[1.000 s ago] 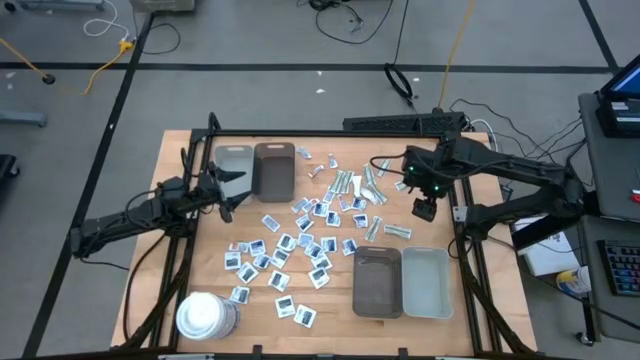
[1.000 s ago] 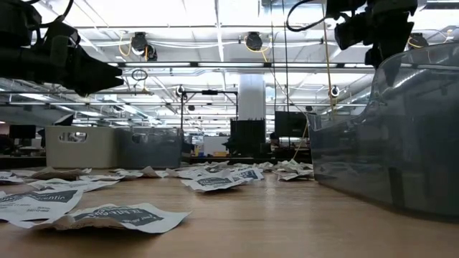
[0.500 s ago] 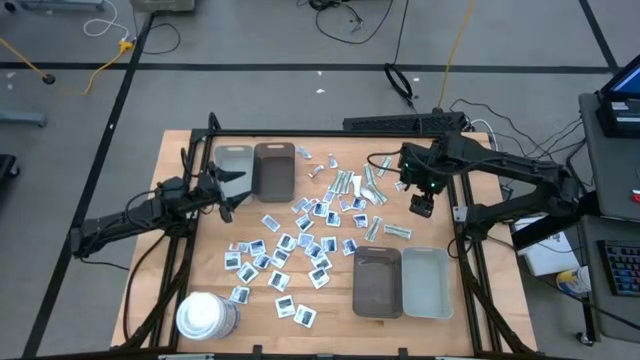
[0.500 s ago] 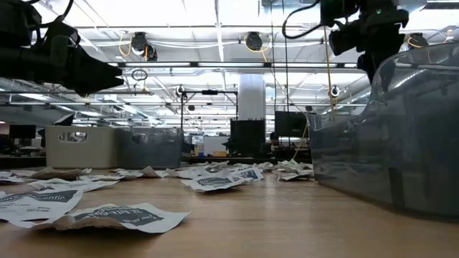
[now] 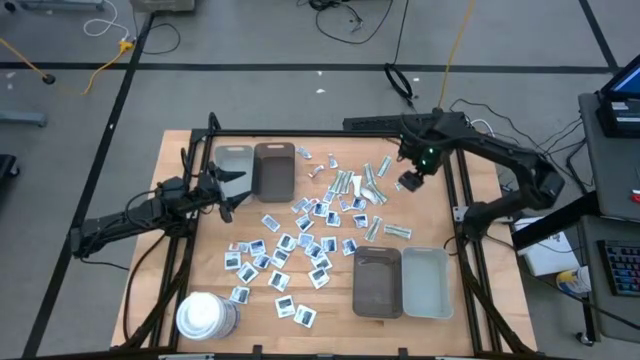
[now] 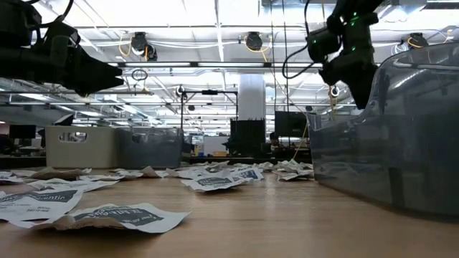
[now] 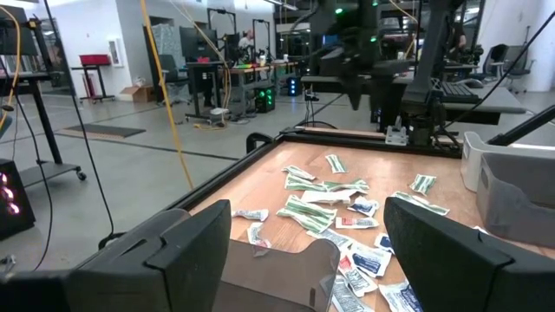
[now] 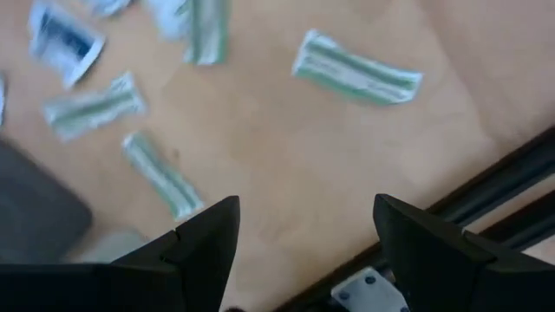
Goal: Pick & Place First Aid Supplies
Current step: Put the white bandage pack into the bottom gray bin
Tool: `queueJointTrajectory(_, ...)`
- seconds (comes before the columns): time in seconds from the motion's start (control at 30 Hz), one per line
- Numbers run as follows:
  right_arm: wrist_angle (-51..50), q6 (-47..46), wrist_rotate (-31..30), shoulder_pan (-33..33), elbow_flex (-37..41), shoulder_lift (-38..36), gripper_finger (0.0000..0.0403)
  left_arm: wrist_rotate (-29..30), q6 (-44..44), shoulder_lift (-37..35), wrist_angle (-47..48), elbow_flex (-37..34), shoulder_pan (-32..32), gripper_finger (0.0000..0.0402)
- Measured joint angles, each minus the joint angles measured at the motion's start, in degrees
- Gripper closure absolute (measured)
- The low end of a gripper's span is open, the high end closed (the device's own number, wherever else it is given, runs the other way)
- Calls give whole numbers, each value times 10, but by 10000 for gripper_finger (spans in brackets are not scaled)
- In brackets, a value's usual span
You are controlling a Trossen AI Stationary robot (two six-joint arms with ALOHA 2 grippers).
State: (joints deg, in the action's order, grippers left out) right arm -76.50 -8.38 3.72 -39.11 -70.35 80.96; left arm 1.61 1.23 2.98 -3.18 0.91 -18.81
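The first aid supplies (image 5: 315, 225) lie flat and scattered over the middle of the wooden table: white square packets (image 5: 278, 281) with blue print, and pale green strips (image 5: 352, 184) toward the far side. My right gripper (image 5: 409, 183) hangs open above the table's far right part, pointing down, with nothing between its fingers. In its wrist view, strips (image 8: 357, 68) lie on the wood below the open gripper (image 8: 303, 251). My left gripper (image 5: 228, 188) waits open and level at the left, above the table, by the far-left trays.
A grey tray (image 5: 233, 162) and a brown tray (image 5: 274, 170) stand at the far left. A brown tray (image 5: 378, 283) and a grey tray (image 5: 427, 283) stand at the near right. A white cylinder (image 5: 205, 316) stands near left. A black frame rail (image 8: 486, 186) runs along the right edge.
My right gripper has swung toward the table's far edge and a little to the left, sinking somewhat and rolling about its own axis. It stays open and holds nothing. The supplies lie as before.
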Motion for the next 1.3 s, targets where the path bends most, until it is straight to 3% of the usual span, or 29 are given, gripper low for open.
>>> queueJointTrajectory(0.27,46,-91,-66,-58,0,37,140,0,0,0,0,0,0,96)
queueJointTrajectory(0.57,97,-219,-69,-101,0,53,140,0,0,0,0,0,0,96)
queueJointTrajectory(0.93,120,-302,-69,-106,7,62,140,0,0,0,0,0,0,96)
queueJointTrajectory(1.3,189,-367,-67,-84,68,104,140,0,0,0,0,0,0,96)
